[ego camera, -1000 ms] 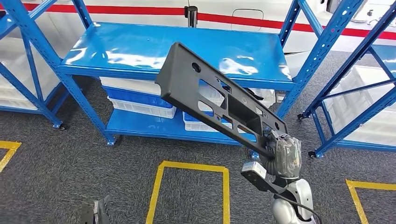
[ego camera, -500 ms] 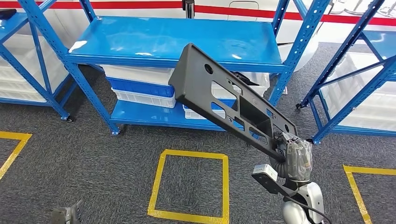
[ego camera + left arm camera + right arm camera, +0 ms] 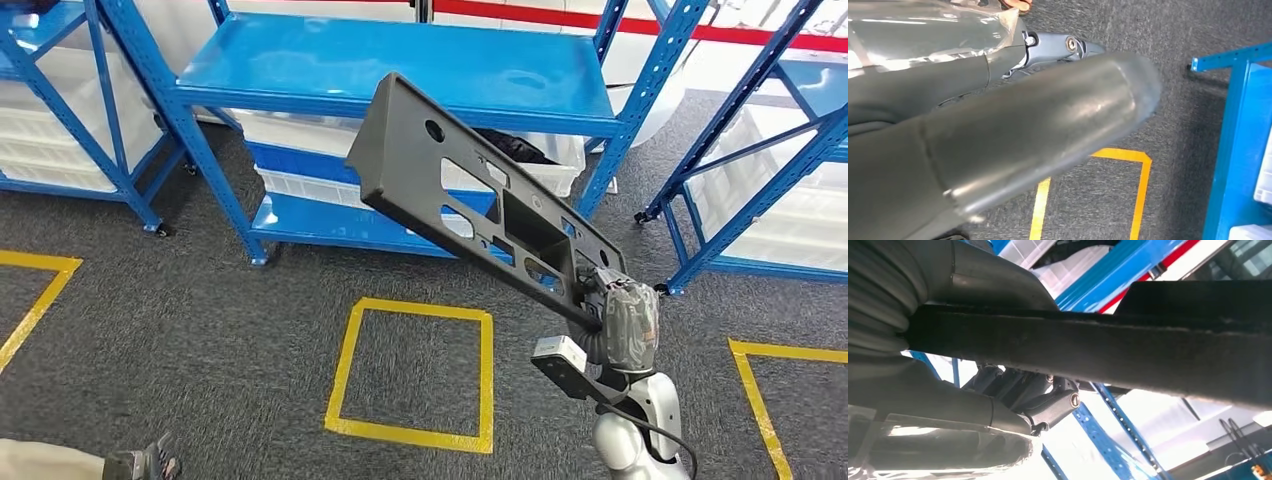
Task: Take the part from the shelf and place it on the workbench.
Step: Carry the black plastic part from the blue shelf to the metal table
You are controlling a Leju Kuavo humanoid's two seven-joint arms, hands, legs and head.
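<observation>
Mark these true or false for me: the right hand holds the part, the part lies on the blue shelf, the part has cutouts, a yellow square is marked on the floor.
1. The right hand holds the black part by one end. True.
2. The part lies on the blue shelf. False: it is held in the air in front of the shelf.
3. The part is a solid panel. False: it has several cutouts.
4. A yellow square is marked on the floor. True.

Right arm (image 3: 630, 430) raised from below, right hand (image 3: 620, 325) wrapped in clear film, gripping near end of dark part (image 3: 470, 205). Left hand (image 3: 998, 145) low, fingers unclear.
</observation>
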